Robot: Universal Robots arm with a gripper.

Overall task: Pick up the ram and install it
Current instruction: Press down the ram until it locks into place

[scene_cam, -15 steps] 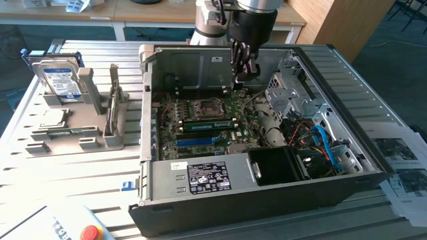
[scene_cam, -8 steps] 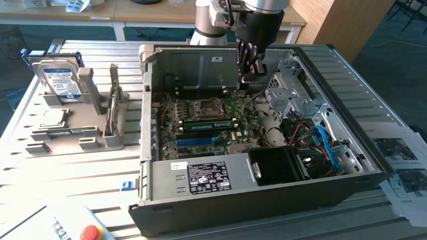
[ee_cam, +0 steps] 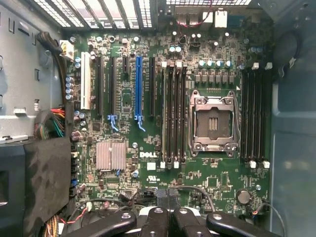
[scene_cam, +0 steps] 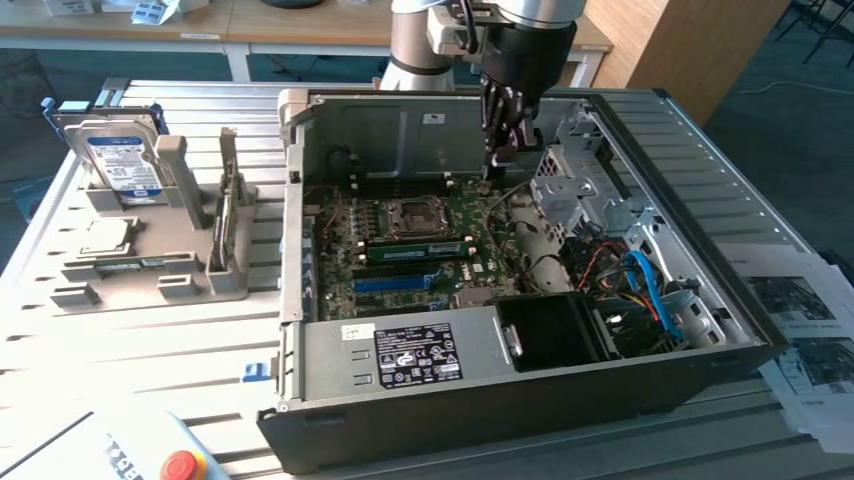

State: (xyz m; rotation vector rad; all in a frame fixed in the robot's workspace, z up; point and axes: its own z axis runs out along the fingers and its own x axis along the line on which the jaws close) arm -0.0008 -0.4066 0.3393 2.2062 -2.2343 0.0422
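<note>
Here we see a slatted metal worktop [scene_cam: 174,330] carrying an open black and silver computer case [scene_cam: 467,430], which takes up the middle and the side toward the exterior view's right. Papers with print [scene_cam: 801,330] lie at that edge of the worktop. Inside the case lies a green motherboard [scene_cam: 334,225], with a silver power supply box bearing a black label [scene_cam: 400,350] along the case's near wall. Beside the worktop's edge at the exterior view's left stands a grey plastic holder rack [scene_cam: 134,290], and a silver hard drive with a blue-white label [scene_cam: 120,160] stands upright in it.

On the motherboard we find the square metal processor socket [scene_cam: 407,215] and, nearer to us, the long blue slot strip [scene_cam: 400,281]. Between those two the ram [scene_cam: 416,250], a narrow green stick with dark chips, stands on its long edge in the bank of memory slots.

The black claw [scene_cam: 501,163] hangs inside the case by its far wall, above the far edge of the motherboard. In the wrist view its fingers [ee_cam: 155,222] are drawn together with nothing between them. The ram is apart from the claw, lower and toward the exterior view's left, on the other side of the socket.
</note>
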